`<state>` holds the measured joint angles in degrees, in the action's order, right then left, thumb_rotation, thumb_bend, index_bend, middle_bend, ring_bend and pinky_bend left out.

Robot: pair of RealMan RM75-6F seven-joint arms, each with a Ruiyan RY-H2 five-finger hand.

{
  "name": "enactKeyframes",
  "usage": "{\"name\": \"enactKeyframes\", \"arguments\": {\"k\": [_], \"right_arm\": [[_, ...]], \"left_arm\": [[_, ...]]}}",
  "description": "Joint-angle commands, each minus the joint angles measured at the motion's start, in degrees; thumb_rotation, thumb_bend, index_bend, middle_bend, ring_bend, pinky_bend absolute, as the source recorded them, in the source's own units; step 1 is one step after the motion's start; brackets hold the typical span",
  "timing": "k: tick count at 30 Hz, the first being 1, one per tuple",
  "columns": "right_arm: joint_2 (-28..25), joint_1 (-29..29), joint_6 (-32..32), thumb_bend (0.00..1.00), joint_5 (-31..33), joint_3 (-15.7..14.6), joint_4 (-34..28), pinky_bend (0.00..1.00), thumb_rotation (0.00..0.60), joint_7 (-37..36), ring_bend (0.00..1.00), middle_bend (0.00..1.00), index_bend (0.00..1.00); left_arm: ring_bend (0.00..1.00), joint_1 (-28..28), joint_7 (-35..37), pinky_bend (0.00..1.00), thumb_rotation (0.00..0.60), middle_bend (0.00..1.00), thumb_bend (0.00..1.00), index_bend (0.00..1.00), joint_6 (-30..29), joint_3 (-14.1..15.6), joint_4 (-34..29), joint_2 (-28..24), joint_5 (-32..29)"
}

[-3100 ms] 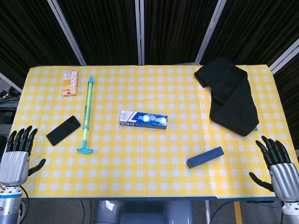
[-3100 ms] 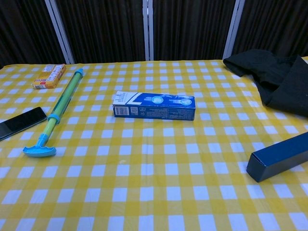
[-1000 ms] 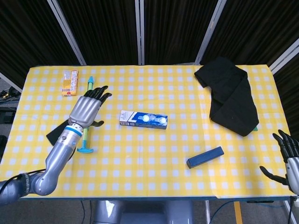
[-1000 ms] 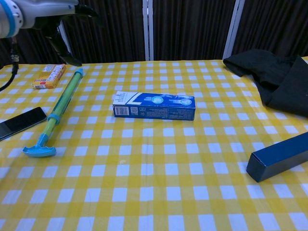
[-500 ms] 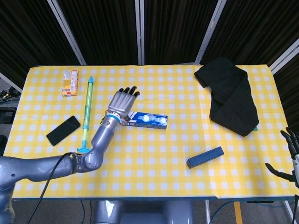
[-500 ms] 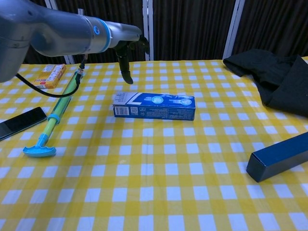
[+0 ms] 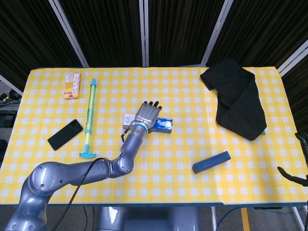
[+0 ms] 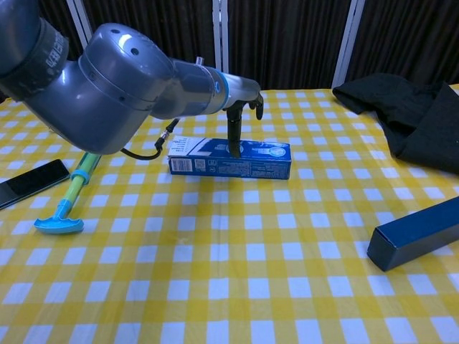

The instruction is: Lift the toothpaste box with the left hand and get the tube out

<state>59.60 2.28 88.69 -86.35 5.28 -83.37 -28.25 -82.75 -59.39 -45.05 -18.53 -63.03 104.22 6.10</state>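
The left arm reaches from the near left edge across the table [image 7: 159, 159], forearm stretched out toward the middle, and the left hand [image 7: 146, 115] hangs over the toothpaste box [image 8: 229, 158] with the back of the hand turned up. In the chest view its fingers [image 8: 234, 136] point down, spread apart, one dark tip reaching the top face of the box; nothing is held in it (whether that tip truly presses the box, I cannot tell). The box lies flat on the checked cloth at mid-table, long side across, both ends showing past the hand.

The right hand [image 7: 301, 161] only shows at the far right edge of the head view, off the table's corner, with dark fingers apart and empty.

Left of the box lie a green pump [image 7: 89, 115] and a phone [image 7: 65, 134], well apart from it; a snack pack [image 7: 72, 85] sits at the far left corner. A dark blue box [image 7: 211, 161] lies near the front right, and a black cloth [image 7: 237, 97] covers the far right.
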Motion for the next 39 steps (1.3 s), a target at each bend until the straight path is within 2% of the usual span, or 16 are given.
{"name": "enactKeyframes", "arguments": {"k": [1, 11, 18, 22, 24, 25, 27, 30, 33, 39], "right_arm": [[-0.1, 0.0, 0.0, 0.07, 0.0, 0.1, 0.2, 0.0, 0.6, -0.5, 0.0, 0.0, 0.07], [-0.2, 0.0, -0.5, 0.07, 0.6, 0.4, 0.8, 0.0, 0.6, -2.0, 0.0, 0.0, 0.07], [-0.3, 0.0, -0.8, 0.07, 0.8, 0.5, 1.0, 0.0, 0.6, -2.8, 0.0, 0.0, 0.07], [-0.5, -0.2, -0.5, 0.07, 0.6, 0.5, 1.0, 0.0, 0.6, -3.3, 0.0, 0.0, 0.07], [-0.5, -0.2, -0.4, 0.07, 0.7, 0.6, 1.1, 0.0, 0.6, -3.7, 0.0, 0.0, 0.07], [-0.6, -0.3, -0.3, 0.07, 0.7, 0.7, 1.1, 0.0, 0.6, -3.9, 0.0, 0.0, 0.07], [-0.6, -0.4, -0.2, 0.07, 0.7, 0.7, 1.2, 0.0, 0.6, -4.2, 0.0, 0.0, 0.07], [-0.7, -0.5, 0.2, 0.07, 0.5, 0.8, 1.1, 0.0, 0.6, -4.5, 0.0, 0.0, 0.07], [-0.8, -0.6, 0.4, 0.07, 0.0, 0.6, 0.8, 0.0, 0.6, -4.2, 0.0, 0.0, 0.07], [-0.9, -0.8, 1.3, 0.07, -0.5, 0.5, 0.3, 0.0, 0.6, -3.7, 0.0, 0.0, 0.07]], "left_arm": [[0.12, -1.6, -1.0, 0.17, 0.6, 0.06, 0.02, 0.17, 0.7, 0.3, 2.8, 2.0, -1.8], [0.09, -3.7, -3.1, 0.17, 0.6, 0.02, 0.02, 0.15, 2.7, 0.9, 9.5, 6.6, -4.8], [0.09, -4.7, -3.4, 0.17, 0.6, 0.02, 0.02, 0.15, 4.6, 0.0, 14.0, 9.6, -5.6], [0.11, -5.0, -3.7, 0.17, 0.6, 0.05, 0.02, 0.19, 5.2, 0.0, 16.2, 11.4, -5.1], [0.16, -5.1, -3.2, 0.2, 0.6, 0.11, 0.04, 0.25, 5.1, -0.2, 16.8, 12.0, -4.1], [0.2, -5.0, -2.7, 0.23, 0.6, 0.15, 0.07, 0.31, 4.9, -0.2, 17.0, 12.4, -3.0], [0.28, -4.8, -1.9, 0.29, 0.6, 0.24, 0.21, 0.42, 4.4, -0.3, 17.1, 12.8, -1.5], [0.33, -4.3, -0.9, 0.33, 0.6, 0.3, 0.37, 0.49, 3.1, -0.2, 16.6, 13.1, 1.1], [0.35, -3.6, -0.2, 0.34, 0.6, 0.33, 0.43, 0.51, 1.7, -0.3, 15.5, 12.8, 3.1], [0.36, -1.9, 0.5, 0.34, 0.6, 0.33, 0.43, 0.52, -1.3, -0.2, 11.2, 10.2, 6.7]]}}
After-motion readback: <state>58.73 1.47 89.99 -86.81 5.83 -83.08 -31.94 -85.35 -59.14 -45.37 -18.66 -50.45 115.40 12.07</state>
